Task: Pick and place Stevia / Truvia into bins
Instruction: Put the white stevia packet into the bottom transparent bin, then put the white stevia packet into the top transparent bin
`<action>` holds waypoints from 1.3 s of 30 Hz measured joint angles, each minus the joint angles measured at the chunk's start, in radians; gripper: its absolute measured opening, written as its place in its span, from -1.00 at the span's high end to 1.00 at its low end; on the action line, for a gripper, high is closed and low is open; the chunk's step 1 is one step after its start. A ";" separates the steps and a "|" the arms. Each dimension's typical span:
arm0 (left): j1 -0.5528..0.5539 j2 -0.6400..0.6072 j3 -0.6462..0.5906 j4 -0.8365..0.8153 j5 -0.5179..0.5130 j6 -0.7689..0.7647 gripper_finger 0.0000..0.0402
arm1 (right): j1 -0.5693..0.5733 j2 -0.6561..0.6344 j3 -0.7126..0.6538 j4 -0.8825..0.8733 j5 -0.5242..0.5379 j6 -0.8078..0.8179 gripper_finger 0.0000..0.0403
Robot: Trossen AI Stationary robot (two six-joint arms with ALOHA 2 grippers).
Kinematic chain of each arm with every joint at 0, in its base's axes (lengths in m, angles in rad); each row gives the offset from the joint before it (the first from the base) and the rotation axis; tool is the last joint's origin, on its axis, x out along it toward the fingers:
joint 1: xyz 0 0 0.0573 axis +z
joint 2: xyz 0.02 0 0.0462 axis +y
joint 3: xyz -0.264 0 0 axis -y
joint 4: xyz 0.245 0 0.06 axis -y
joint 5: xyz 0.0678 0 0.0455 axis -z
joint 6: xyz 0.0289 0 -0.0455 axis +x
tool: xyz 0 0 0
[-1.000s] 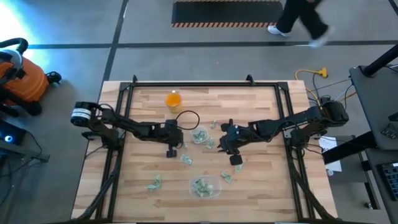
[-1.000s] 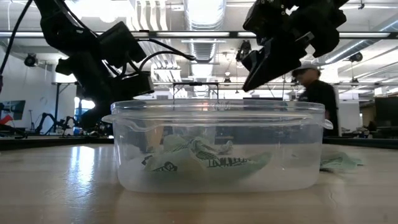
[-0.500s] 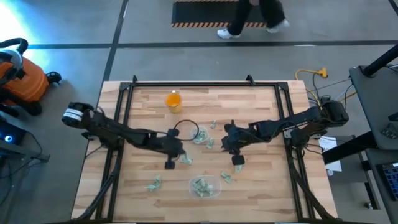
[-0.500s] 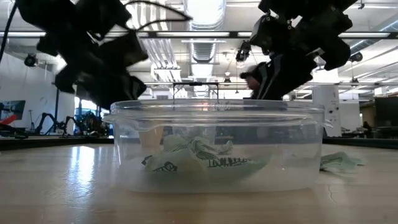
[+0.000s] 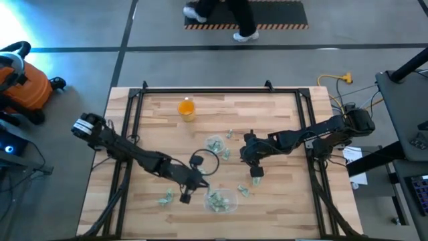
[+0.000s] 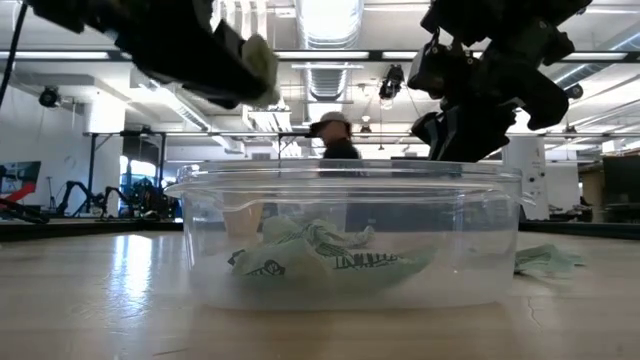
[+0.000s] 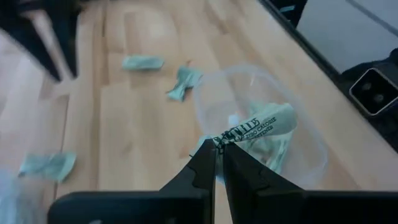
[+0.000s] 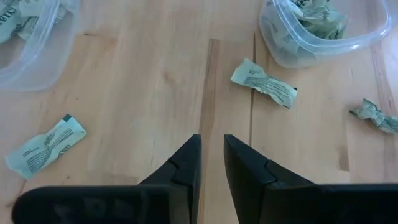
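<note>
My left gripper (image 7: 217,149) is shut on one pale green-and-white Stevia sachet (image 7: 256,126) above the clear rounded-rectangular tub (image 7: 311,155), at the tub's left rim (image 5: 207,197) in the high view. The tub holds several sachets (image 6: 320,255). The clear round cup (image 5: 214,144) with sachets stands mid-table. My right gripper (image 8: 212,149) hovers over bare wood right of the cup (image 5: 249,164), its fingers a little apart with nothing between them. Loose sachets (image 8: 264,81) (image 8: 46,144) lie flat on the table ahead of it. My left gripper pinches the sachet by one end (image 7: 221,138) between its two fingertips. The fingers slant downward from the table's left side. The sachet sticks out beyond the fingertips over the tub, lifted clear of the table and of the sachets inside.
An orange cup (image 5: 186,107) stands near the far edge. More loose sachets lie at the near left (image 5: 167,196), beside the tub (image 5: 244,191) and right of the round cup (image 5: 227,134). A person (image 6: 333,140) walks past beyond the far edge.
My left gripper has swung from beside the round cup toward the table's near edge and the tub, rising as it went, with its fingers shut throughout. The right arm has barely moved. A person has crossed the floor beyond the far edge.
</note>
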 joint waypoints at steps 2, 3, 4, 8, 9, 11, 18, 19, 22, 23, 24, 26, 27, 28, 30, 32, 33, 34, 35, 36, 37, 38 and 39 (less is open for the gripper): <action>-0.012 0.034 0.041 0.002 0.000 0.016 0.99 | 0.000 0.000 -0.003 0.000 0.000 0.011 0.71; -0.017 0.052 0.061 0.003 0.000 0.021 0.99 | 0.000 0.000 -0.004 0.001 0.000 0.015 0.71; -0.020 0.071 0.081 0.002 0.000 0.028 0.99 | 0.000 0.000 -0.007 0.002 0.000 0.016 0.71; -0.028 0.153 0.150 -0.003 0.025 0.050 0.99 | 0.000 0.000 -0.022 0.005 0.000 0.022 0.71; -0.028 0.174 0.166 -0.002 0.046 0.051 0.99 | 0.000 0.000 -0.026 0.006 0.000 0.026 0.71; -0.028 0.216 0.194 -0.003 0.085 0.052 0.98 | 0.000 0.000 -0.039 0.022 0.000 0.033 0.71; -0.026 0.306 0.272 -0.070 0.113 0.052 0.97 | 0.000 0.000 -0.071 0.051 -0.001 0.043 0.71; -0.026 0.308 0.276 -0.072 0.113 0.052 0.97 | 0.000 0.000 -0.072 0.054 -0.001 0.044 0.71; -0.026 0.306 0.278 -0.071 0.109 0.071 0.94 | 0.001 0.000 -0.073 0.055 -0.001 0.044 0.71; -0.026 0.306 0.278 -0.070 0.100 0.072 0.90 | 0.001 0.000 -0.073 0.055 -0.001 0.043 0.71; -0.026 0.304 0.278 -0.070 0.091 0.073 0.86 | 0.001 0.000 -0.073 0.055 -0.001 0.044 0.71; -0.026 0.298 0.278 -0.083 0.078 0.073 0.74 | 0.001 0.000 -0.073 0.058 -0.001 0.044 0.71; -0.026 0.295 0.278 -0.088 0.070 0.073 0.67 | 0.001 0.000 -0.073 0.058 -0.001 0.044 0.71; -0.026 0.294 0.278 -0.089 0.067 0.073 0.61 | 0.001 0.000 -0.073 0.057 -0.002 0.044 0.71; -0.026 0.291 0.277 -0.093 0.066 0.073 0.48 | 0.001 0.000 -0.073 0.058 -0.002 0.044 0.71; -0.026 0.286 0.277 -0.093 0.065 0.071 0.38 | 0.001 0.000 -0.073 0.058 -0.003 0.044 0.71; -0.026 0.281 0.277 -0.100 0.065 0.071 0.33 | 0.001 0.000 -0.073 0.058 -0.004 0.044 0.71; -0.026 0.273 0.278 -0.118 0.065 0.070 0.30 | 0.001 0.000 -0.073 0.057 -0.006 0.044 0.71; -0.026 0.266 0.278 -0.143 0.065 0.069 0.27 | 0.002 0.000 -0.073 0.057 -0.019 0.044 0.71; -0.026 0.257 0.279 -0.168 0.064 0.063 0.26 | 0.002 0.000 -0.073 0.053 -0.041 0.043 0.71; -0.026 0.247 0.279 -0.197 0.060 0.047 0.25 | 0.002 0.000 -0.073 0.049 -0.071 0.043 0.71; -0.027 0.235 0.279 -0.226 0.051 0.040 0.25 | 0.002 0.000 -0.073 0.042 -0.111 0.041 0.71; -0.028 0.218 0.279 -0.258 0.042 0.023 0.25 | 0.002 0.000 -0.073 0.035 -0.154 0.040 0.71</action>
